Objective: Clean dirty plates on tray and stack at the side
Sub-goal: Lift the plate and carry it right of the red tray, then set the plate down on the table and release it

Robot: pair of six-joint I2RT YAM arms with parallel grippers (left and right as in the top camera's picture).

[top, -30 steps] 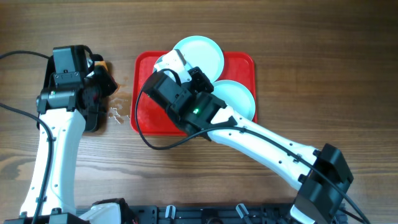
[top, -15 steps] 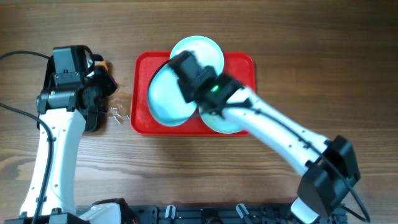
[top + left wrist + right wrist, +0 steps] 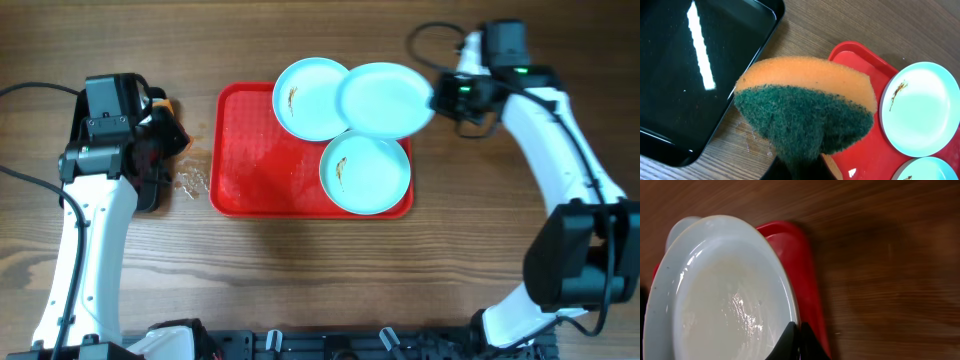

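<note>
Plate (image 3: 385,100) up in my right gripper (image 3: 438,97), fingers pinched on its right rim, clean-looking and wet, hanging over the red tray (image 3: 250,160) at its far-right corner. From overhead it overlaps the smeared far-left plate (image 3: 303,97) and just meets the smeared near-right plate (image 3: 365,178), both lying on that tray. My right arm reaches in from the right. Left gripper (image 3: 158,128) squeezes a sponge (image 3: 805,110) beside the black tray (image 3: 685,75), well left of the plates.

Two smeared plates (image 3: 303,108) (image 3: 368,180) lie on the red tray (image 3: 250,150), one clean plate (image 3: 385,100) lifted.
</note>
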